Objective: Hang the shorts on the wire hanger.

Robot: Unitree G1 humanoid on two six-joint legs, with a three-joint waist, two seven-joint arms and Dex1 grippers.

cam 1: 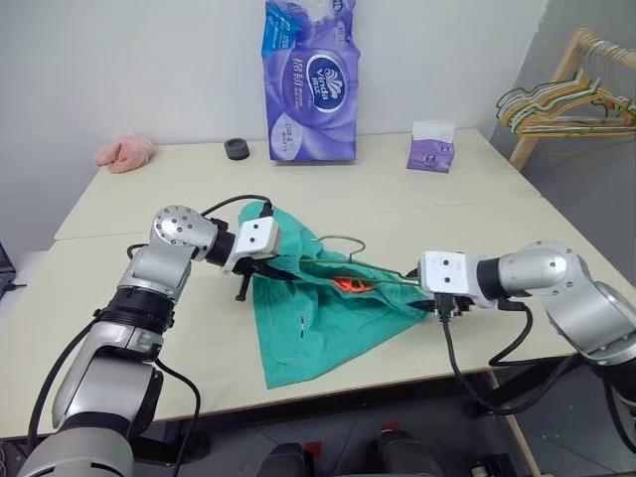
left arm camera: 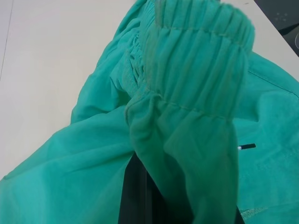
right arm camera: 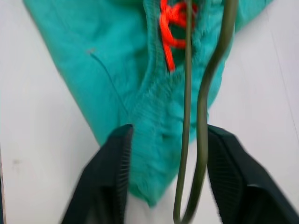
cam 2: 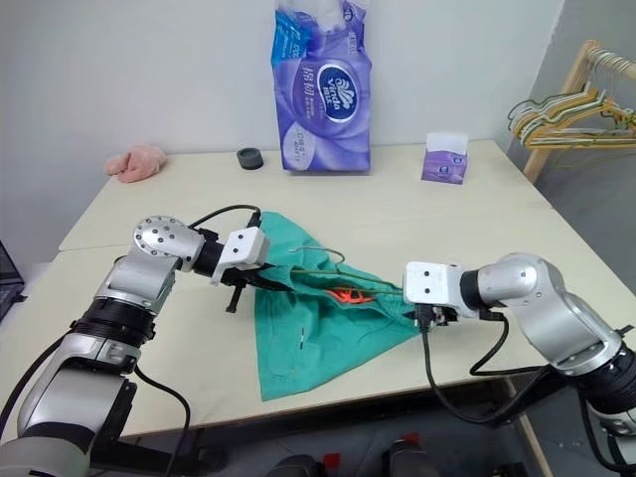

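1. Teal shorts (cam 1: 318, 308) lie bunched on the table (cam 1: 149, 209); soft, light, floppy.
2. Left gripper (cam 1: 260, 266) pinches their waistband.
3. Right gripper (right arm camera: 166, 179) gapes, fingers straddling the stiff, thin wire hanger (right arm camera: 202, 107) and waistband, holding nothing; grip the gathered waistband.

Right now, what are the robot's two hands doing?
Left gripper: shut on the shorts waistband.
Right gripper: open, fingers either side of the wire hanger.
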